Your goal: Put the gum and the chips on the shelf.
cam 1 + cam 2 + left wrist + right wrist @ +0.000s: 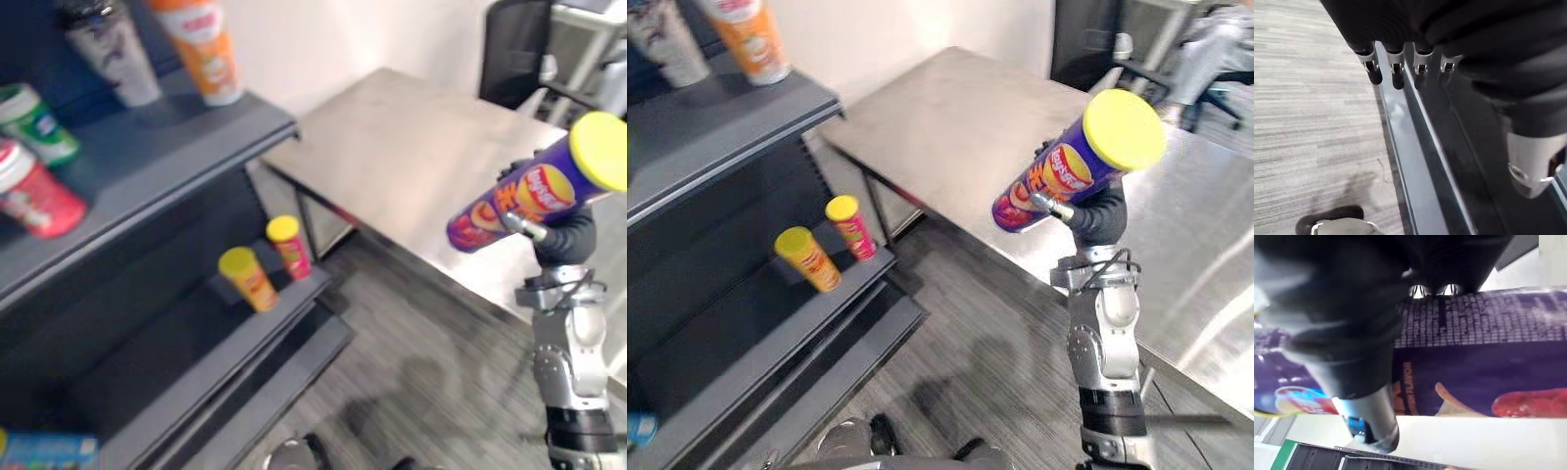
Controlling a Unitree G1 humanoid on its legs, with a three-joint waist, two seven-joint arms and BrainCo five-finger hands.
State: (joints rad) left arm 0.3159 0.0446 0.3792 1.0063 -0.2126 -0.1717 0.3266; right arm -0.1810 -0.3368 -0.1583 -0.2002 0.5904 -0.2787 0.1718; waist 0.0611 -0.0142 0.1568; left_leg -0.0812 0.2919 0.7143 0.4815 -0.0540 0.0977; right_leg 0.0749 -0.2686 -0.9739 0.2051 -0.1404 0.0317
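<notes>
A purple chips can (517, 203) with a yellow lid is held tilted in the air, lid towards me, over the near edge of the steel table. My right hand (1103, 217) is shut on its middle, and the wrist view shows the can (1488, 362) lying across the palm with the thumb (1367, 417) curled against it. A dark grey shelf (147, 168) stands to the left, well apart from the can. On its upper board stand a green tub (37, 122) and a red tub (34, 198). My left hand (1395, 66) hangs low by the shelf's base, fingers straight and empty.
The upper board also carries an orange can (206, 49) and a grey can (113, 49). Two small yellow-lidded cans (250, 279) (291, 247) stand on the lower board (196, 338). The steel table (411, 166) runs back right, with a black chair (514, 59) behind it. A blue can (49, 452) lies at the lower left.
</notes>
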